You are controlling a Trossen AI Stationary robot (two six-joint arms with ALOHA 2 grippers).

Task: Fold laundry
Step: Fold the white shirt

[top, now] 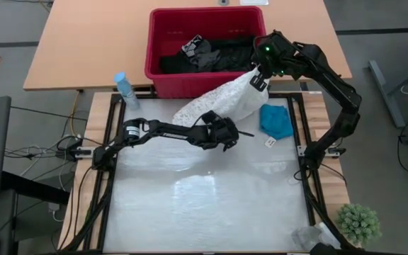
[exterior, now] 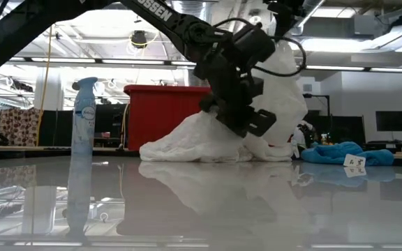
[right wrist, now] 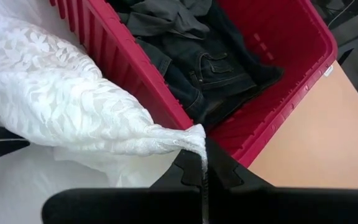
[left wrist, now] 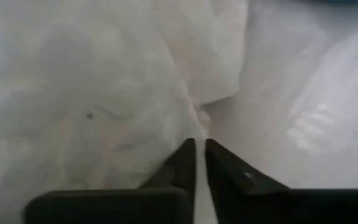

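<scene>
High view: the white lacy garment (top: pixel 222 103) drapes in front of the red basket (top: pixel 163 42) at the tabletop's far edge; right gripper (top: pixel 259 80) pinches its raised corner. Left wrist view: left gripper (left wrist: pixel 199 155), jaws closing near its lower fold. Pulling unevenly could tear the lace.

Black jointed arms — white lettering, looped cables, green wrist light.
</scene>
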